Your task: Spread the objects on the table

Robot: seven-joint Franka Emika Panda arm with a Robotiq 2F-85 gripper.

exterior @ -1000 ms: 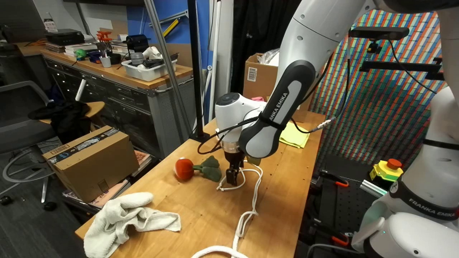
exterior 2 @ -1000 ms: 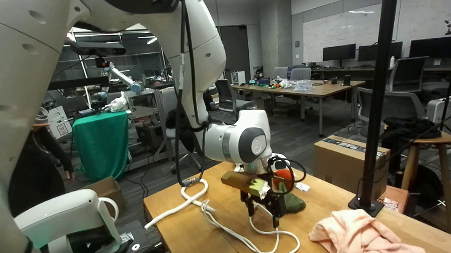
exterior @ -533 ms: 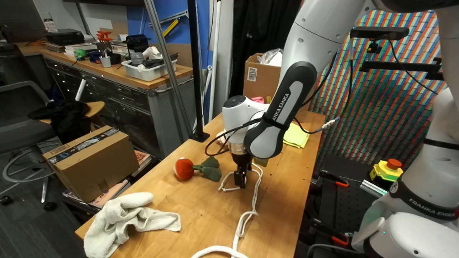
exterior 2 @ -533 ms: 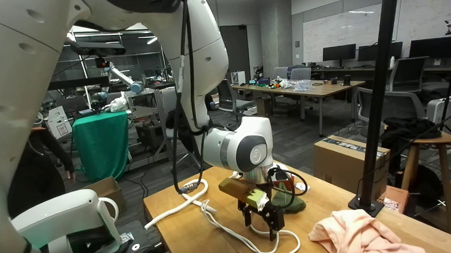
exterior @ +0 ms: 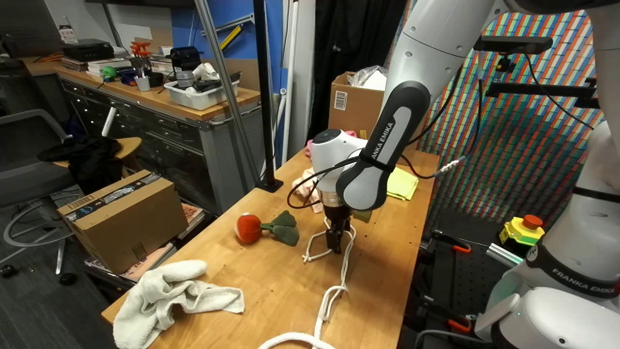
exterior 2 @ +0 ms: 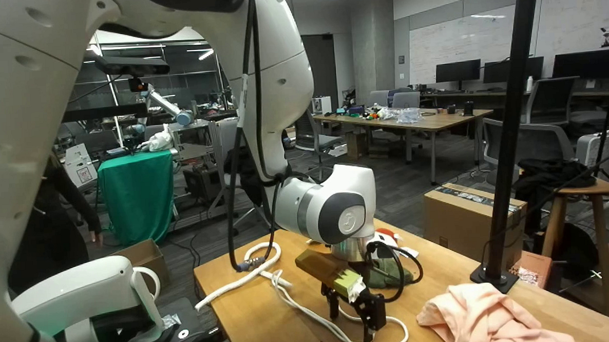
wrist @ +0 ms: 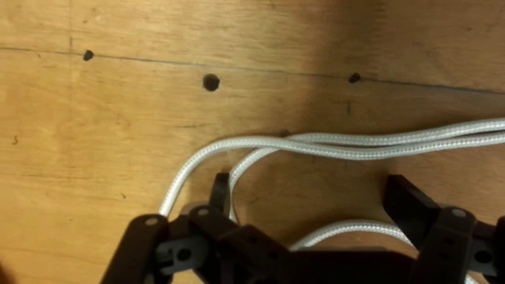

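Long wooden table (exterior: 271,291) stood with soft things scattered on top. White robot arm (exterior: 428,53) hung over it. Pale pink cloth (exterior 2: 475,317) lay bunched up on table. Whitish rag (exterior: 155,295) lay crumpled at table corner. Yellow-green cloth (exterior: 402,183) lay flat, well apart from rag. White cord (wrist: 355,154) lay in loops on wood, under gripper (wrist: 309,185). Gripper's fingers were spread wide, holding nothing; cord ran just beside one finger, could not tell if touching. Dark green piece (exterior: 286,228) lay right by red ball (exterior: 249,229), stem pointing at ball.
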